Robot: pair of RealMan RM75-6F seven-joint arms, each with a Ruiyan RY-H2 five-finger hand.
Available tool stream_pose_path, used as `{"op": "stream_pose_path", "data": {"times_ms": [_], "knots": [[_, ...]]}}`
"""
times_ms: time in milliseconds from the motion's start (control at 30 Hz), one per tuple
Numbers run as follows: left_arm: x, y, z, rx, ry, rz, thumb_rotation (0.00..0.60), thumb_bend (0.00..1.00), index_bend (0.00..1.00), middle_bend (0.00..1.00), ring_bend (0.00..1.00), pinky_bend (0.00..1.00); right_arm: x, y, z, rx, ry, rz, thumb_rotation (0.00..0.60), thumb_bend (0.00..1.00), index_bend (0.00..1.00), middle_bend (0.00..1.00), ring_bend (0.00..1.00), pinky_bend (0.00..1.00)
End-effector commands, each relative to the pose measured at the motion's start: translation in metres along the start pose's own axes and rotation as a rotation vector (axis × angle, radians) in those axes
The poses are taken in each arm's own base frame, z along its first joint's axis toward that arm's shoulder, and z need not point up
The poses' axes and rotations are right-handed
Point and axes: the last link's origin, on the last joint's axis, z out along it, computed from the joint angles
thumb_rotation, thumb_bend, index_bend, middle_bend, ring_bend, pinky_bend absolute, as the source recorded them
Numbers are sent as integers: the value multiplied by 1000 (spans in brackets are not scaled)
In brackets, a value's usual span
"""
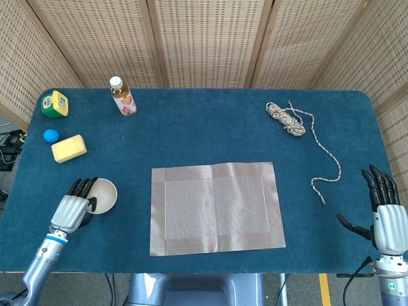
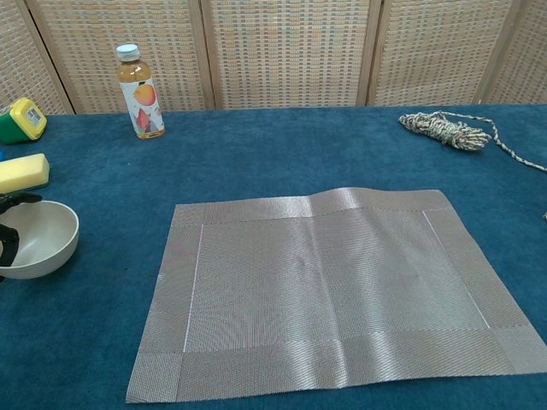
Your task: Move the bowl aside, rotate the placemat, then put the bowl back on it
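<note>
The cream bowl (image 1: 103,194) (image 2: 41,248) is left of the grey woven placemat (image 1: 217,207) (image 2: 329,286), a short gap from the mat's left edge. My left hand (image 1: 72,209) grips the bowl's left rim, with dark fingertips (image 2: 8,245) hooked over into it; the bowl looks slightly tilted. The placemat lies flat with its long side running left to right, with one ripple along its far edge. My right hand (image 1: 384,213) rests at the table's front right corner, fingers straight and apart, holding nothing; the chest view does not show it.
A juice bottle (image 1: 122,96) (image 2: 139,91) stands at the back left. A green and yellow box (image 1: 55,104), a blue ball (image 1: 50,135) and a yellow sponge (image 1: 68,148) (image 2: 23,173) sit along the left edge. A coiled rope (image 1: 290,120) (image 2: 444,130) trails toward the right.
</note>
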Motion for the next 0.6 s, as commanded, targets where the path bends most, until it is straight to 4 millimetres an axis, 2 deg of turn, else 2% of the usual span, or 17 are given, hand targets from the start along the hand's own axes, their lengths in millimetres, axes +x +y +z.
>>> {"op": "stream_pose_path", "data": {"times_ms": [33,300,367,500,600], "knots": [[1,1,-1,-4,5,-1,600,487,638,0,0,0,0,0,0,0,0,1,600,196,0,0,0,0],[17,9,1,-43,52,1,600,487,638,0,0,0,2,0,0,-1,6,7,600,196,0,0,0,0],[36,24,10,-91,109,-2,600,487,638,0,0,0,4,1,0,-4,12,12,600,196,0,0,0,0],[51,45,23,-128,133,1,600,488,641,0,0,0,5,3,1,-10,13,10,600,196,0,0,0,0],[63,68,37,-172,151,-2,600,487,642,0,0,0,7,5,2,-17,16,11,600,196,0,0,0,0]]}}
